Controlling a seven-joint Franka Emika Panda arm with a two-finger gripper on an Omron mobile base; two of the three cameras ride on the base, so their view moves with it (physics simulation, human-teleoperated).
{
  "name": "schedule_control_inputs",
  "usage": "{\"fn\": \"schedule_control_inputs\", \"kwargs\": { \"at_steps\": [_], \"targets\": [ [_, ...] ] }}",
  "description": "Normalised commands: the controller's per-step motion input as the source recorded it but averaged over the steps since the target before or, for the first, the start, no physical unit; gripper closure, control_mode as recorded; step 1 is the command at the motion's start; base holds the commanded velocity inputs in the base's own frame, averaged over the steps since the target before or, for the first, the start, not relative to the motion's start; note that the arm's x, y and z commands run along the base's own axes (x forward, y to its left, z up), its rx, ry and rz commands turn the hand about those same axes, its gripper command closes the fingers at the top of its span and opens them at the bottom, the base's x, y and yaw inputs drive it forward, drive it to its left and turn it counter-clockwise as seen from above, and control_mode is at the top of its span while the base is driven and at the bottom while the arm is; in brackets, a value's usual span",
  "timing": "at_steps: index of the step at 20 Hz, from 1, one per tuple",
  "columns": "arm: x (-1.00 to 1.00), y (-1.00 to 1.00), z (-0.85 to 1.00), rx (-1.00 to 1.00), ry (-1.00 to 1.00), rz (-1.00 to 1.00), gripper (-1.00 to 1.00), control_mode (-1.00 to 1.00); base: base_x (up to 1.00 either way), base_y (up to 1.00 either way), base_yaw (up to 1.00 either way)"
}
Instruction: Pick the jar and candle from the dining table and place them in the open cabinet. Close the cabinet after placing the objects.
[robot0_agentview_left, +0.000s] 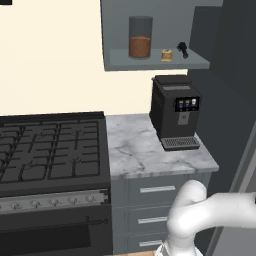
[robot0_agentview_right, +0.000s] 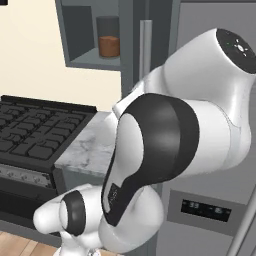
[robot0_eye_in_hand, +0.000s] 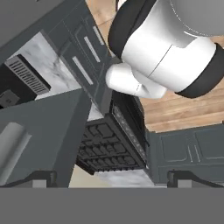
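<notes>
At the foot of the hand view, the gripper (robot0_eye_in_hand: 111, 178) shows its two dark fingertips (robot0_eye_in_hand: 41, 178) set far apart, jaws released and holding nothing; beyond them lie the stove (robot0_eye_in_hand: 107, 146), a run of dark grey drawers (robot0_eye_in_hand: 83, 57) and wooden floor (robot0_eye_in_hand: 183, 111), all seen at a strong tilt. Jar (robot0_agentview_left: 140, 37): clear glass cylinder, standing upright with its long axis vertical, lower half reddish-brown, placed on the floor of the open cabinet (robot0_agentview_left: 155, 62) toward its left side. Candle (robot0_agentview_left: 166, 55): small tan stub, upright, just right of the jar and apart from it, on the same cabinet floor. A small dark object (robot0_agentview_left: 183, 49) sits right of the candle; what it is cannot be told. Coffee machine (robot0_agentview_left: 175, 112): black, standing on the marble counter (robot0_agentview_left: 145, 150) directly beneath the cabinet. Stove: black, with grates, left of the counter. Silver-handled drawers sit under the counter. In the right base view the robot's own arm fills the foreground, with the jar seen above it in the cabinet and a grey refrigerator (robot0_agentview_right: 215, 200) behind.
</notes>
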Motion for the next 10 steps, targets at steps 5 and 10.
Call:
{"fn": "schedule_control_inputs", "kwargs": {
  "at_steps": [5, 10],
  "targets": [
    [0.5, -0.01, -0.24, -0.04, 0.0, 0.0, -1.0, -1.0, 0.0, 0.0, 0.0],
    [0.47, -0.07, -0.19, -0.05, 0.0, 0.0, -1.0, -1.0, 0.0, 0.0, 0.0]
  ]
}}
